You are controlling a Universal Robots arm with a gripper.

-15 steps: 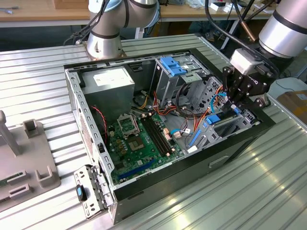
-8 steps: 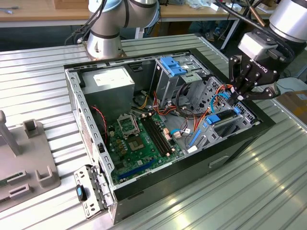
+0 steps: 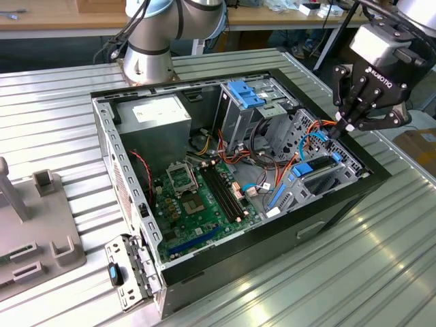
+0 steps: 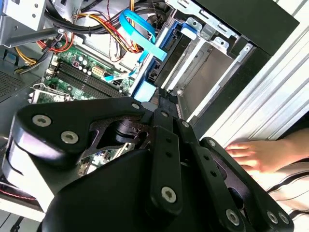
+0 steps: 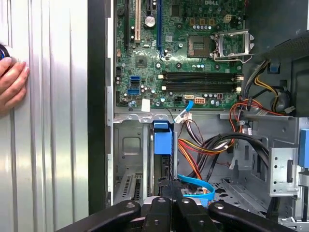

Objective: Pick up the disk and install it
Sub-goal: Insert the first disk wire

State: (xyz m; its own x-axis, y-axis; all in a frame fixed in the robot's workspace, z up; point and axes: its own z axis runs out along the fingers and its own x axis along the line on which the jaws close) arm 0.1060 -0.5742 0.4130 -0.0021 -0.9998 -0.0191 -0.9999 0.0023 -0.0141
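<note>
Exterior view: the tool (image 3: 338,128) hangs over the drive bay at the exterior view's right end of the open computer case (image 3: 109,157), with its fingers squeezed together. The disk (image 3: 321,178) sits in that bay, just under the tool tip. I cannot tell if the tip pinches it.

A blue cable (image 3: 310,143) and orange wires (image 5: 203,145) lie right beside the tool, so I think they could catch on it. The disk might also tip and get stuck. A hand (image 5: 12,84) rests on the tabletop (image 3: 381,272) and could get bumped.

The disk's long side runs from the tool toward the motherboard (image 3: 204,197). Its blue tab (image 3: 302,167) points that way.
</note>
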